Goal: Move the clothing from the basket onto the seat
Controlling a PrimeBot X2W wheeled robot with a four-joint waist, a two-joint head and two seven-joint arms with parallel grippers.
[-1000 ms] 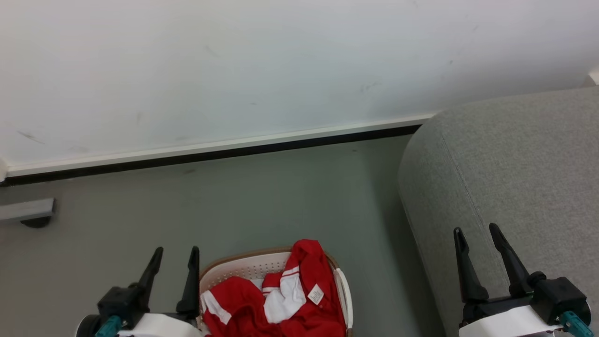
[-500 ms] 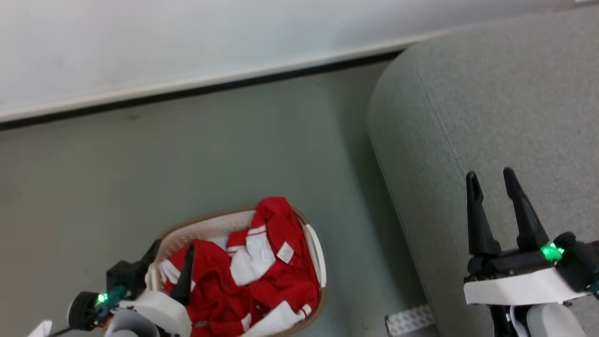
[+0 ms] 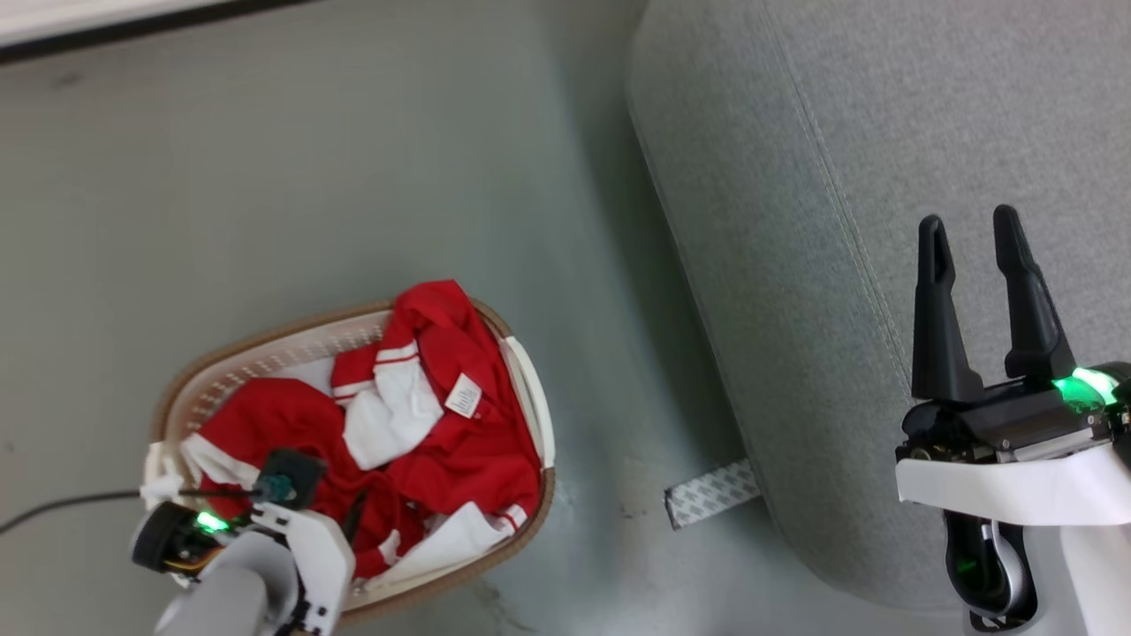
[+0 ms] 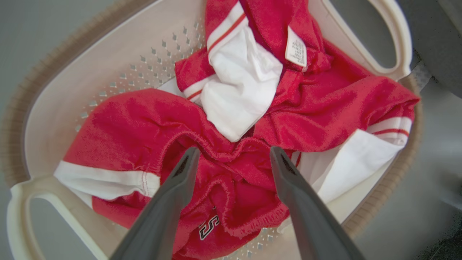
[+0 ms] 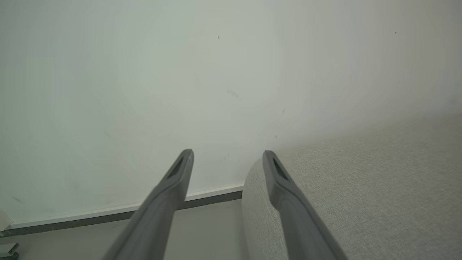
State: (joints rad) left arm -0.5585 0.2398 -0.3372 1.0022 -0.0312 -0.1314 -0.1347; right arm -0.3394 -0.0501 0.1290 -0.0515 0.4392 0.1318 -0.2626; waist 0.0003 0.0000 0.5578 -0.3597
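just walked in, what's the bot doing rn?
The left gripper points down into the oval white perforated plastic basket, open, with its fingers either side of a bunched fold of the red-and-white fabric clothing; it has not closed on it. The right gripper hovers open over the large grey woven seat, holding nothing. All the clothing in view lies in the basket; none is on the seat.

A patterned strip (image 3: 711, 493) lies on grey floor (image 3: 353, 177); a black cable runs to the left gripper.
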